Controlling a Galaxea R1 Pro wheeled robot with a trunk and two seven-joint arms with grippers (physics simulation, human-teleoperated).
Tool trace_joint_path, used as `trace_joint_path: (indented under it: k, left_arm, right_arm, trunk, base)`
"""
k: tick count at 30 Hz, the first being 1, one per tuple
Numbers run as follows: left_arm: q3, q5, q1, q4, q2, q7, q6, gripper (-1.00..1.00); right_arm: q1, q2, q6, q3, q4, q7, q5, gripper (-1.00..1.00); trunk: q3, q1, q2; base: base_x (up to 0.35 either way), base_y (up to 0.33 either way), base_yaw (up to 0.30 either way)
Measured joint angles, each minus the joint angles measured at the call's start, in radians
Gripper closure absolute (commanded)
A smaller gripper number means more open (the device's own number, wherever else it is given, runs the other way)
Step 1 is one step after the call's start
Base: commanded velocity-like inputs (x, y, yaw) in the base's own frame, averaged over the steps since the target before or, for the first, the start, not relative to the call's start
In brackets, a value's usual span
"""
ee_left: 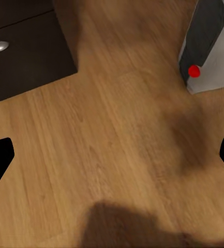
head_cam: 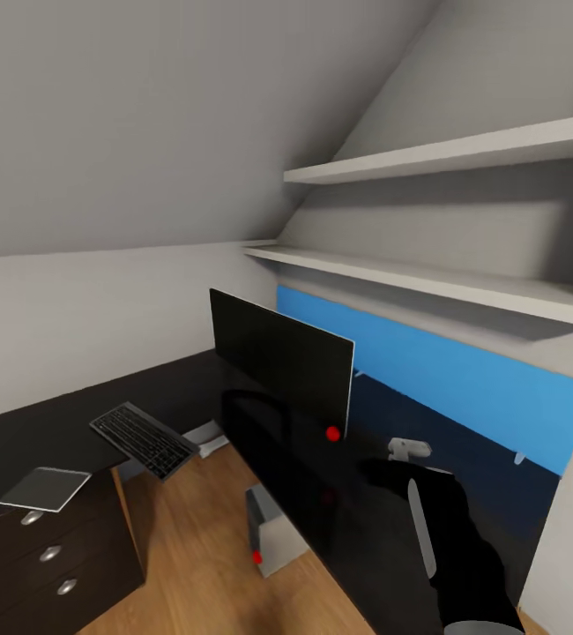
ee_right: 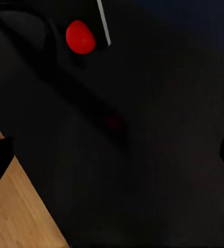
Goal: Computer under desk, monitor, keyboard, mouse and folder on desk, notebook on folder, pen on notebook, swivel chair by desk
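My right claw (ee_right: 112,155) hangs wide open w/ nothing in it, over the glossy black desk (head_cam: 383,529); its fingertips sit at the far edges of the wrist view. The monitor (head_cam: 282,357) stands upright on the desk at abt 11 o'clock from that claw, red dot near its lower corner. I'd judge it thin, stiff, top-heavy, fragile at the screen, so grip the side edge or stand, never the face. Right arm (head_cam: 458,547) reaches fwd, low over the desktop. Left claw (ee_left: 112,155) is also spread, empty, pointing down at the wood floor (ee_left: 117,134). Keyboard (head_cam: 143,439) overhangs the desk edge at 9 o'clock of the monitor; notebook (head_cam: 44,488) sits on the drawer unit (head_cam: 48,556).
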Motion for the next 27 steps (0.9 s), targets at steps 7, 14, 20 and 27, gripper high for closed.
trace_joint_path:
  k: [7, 14, 20, 27]
  left_arm:
    - [0.0, 0.0, 0.0, 0.0, 0.0, 0.0, 0.0, -1.0]
    - [0.0, 0.0, 0.0, 0.0, 0.0, 0.0, 0.0, -1.0]
    - [0.001, 0.0, 0.0, 0.0, 0.0, -0.001, 0.0, -1.0]
    - [0.002, 0.0, 0.0, 0.0, 0.0, -0.002, -0.001, -1.0]
  right_arm:
    - [0.0, 0.0, -0.001, 0.0, 0.0, 0.0, 0.0, -1.0]
    - [0.0, 0.0, -0.025, 0.0, 0.002, 0.0, 0.001, -1.0]
    - [0.0, -0.019, -0.121, 0.001, 0.047, -0.006, 0.001, -1.0]
    - [0.0, -0.047, -0.457, -0.004, 0.222, -0.153, 0.001, -1.0]
  trunk:
    - [0.0, 0.0, 0.0]
    - [0.0, 0.0, 0.0]
    - [0.0, 0.0, 0.0]
    - [0.0, 0.0, 0.0]
  base:
    - [0.0, 0.0, -0.086]
    - [0.0, 0.0, -0.01]
    - [0.0, 0.0, 0.0]
    - [0.0, 0.0, 0.0]
